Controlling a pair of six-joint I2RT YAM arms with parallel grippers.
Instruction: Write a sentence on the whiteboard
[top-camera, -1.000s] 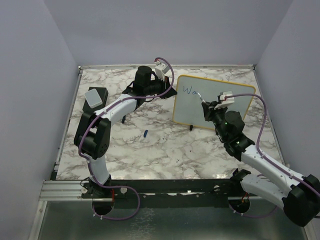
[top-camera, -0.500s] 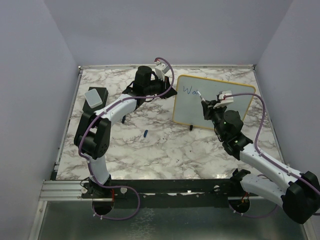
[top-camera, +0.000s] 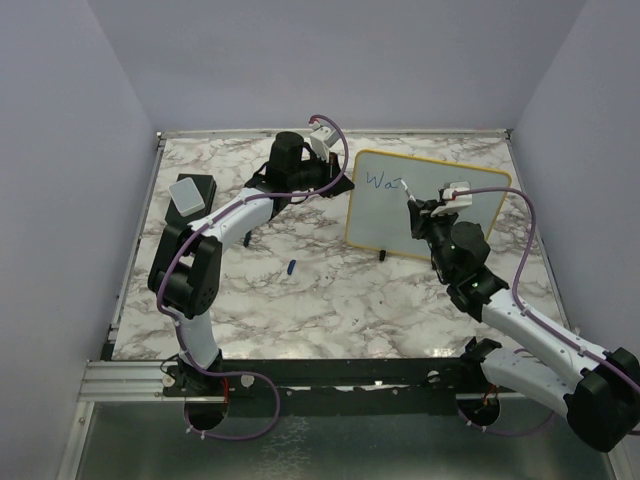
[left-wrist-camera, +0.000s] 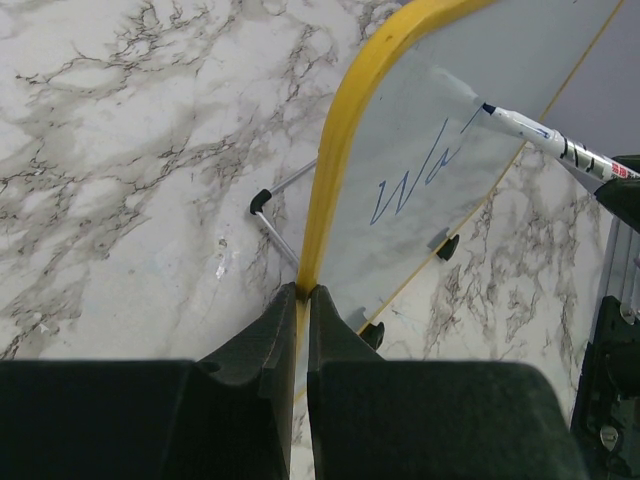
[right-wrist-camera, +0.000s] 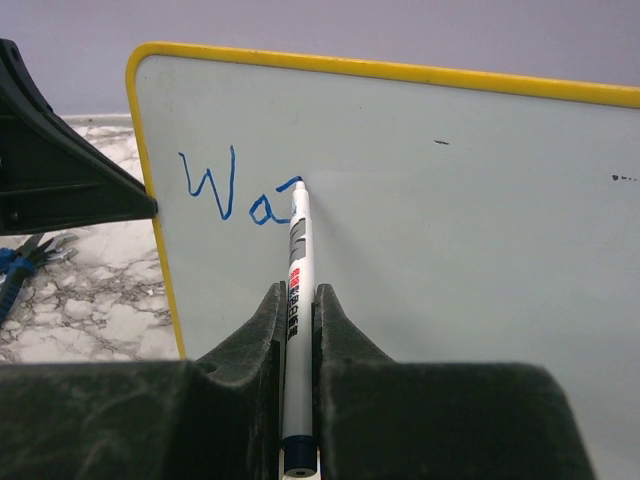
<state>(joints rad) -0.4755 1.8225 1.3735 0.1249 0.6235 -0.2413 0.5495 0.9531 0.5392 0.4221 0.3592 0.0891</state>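
Right gripper (right-wrist-camera: 298, 298) clamped on marker (right-wrist-camera: 297, 240), long axis pointing straight ahead | tip meets board (right-wrist-camera: 450, 180) at end of writing (right-wrist-camera: 225, 192), "Wa" | blank board lies right of tip | left gripper (left-wrist-camera: 303, 297) pinched on board's yellow side edge.

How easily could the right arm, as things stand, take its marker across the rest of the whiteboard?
Probably yes: the right claw holds the marker with its tip by "Wa", the whiteboard beyond is bare, and the left claw pinches only its left edge.
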